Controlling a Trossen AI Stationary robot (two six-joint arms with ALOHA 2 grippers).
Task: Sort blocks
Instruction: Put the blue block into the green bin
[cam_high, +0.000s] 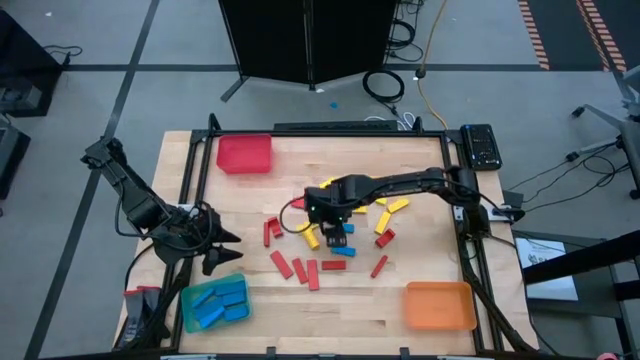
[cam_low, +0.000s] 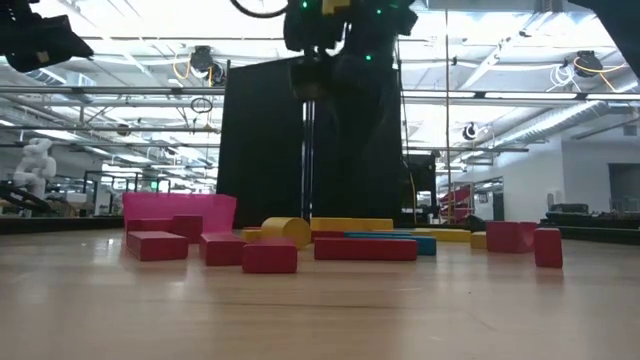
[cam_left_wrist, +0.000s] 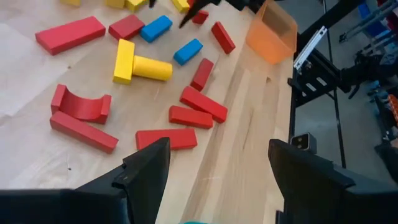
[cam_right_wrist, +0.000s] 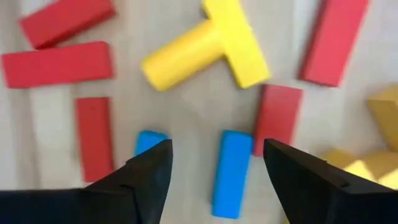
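Note:
Red, yellow and blue blocks lie scattered flat on the wooden table's middle (cam_high: 330, 250). My right gripper (cam_high: 338, 220) hangs open above them, pointing down. In its wrist view a blue block (cam_right_wrist: 230, 171) lies on the table below the gap between its fingers (cam_right_wrist: 216, 152), and a second blue block (cam_right_wrist: 149, 140) is partly hidden behind one finger. My left gripper (cam_high: 222, 248) waits open at the table's left, just beyond the blue tray (cam_high: 190, 310) that holds several blue blocks (cam_high: 218, 300). Nothing sits between its fingers (cam_left_wrist: 217, 180).
A red tray (cam_high: 245, 153) stands at the far left and an orange tray (cam_high: 438, 305) at the near right. A yellow cylinder with a yellow bar (cam_right_wrist: 205, 46) and a red arch piece (cam_left_wrist: 81, 106) lie among the blocks. A black frame (cam_high: 470, 250) borders the table.

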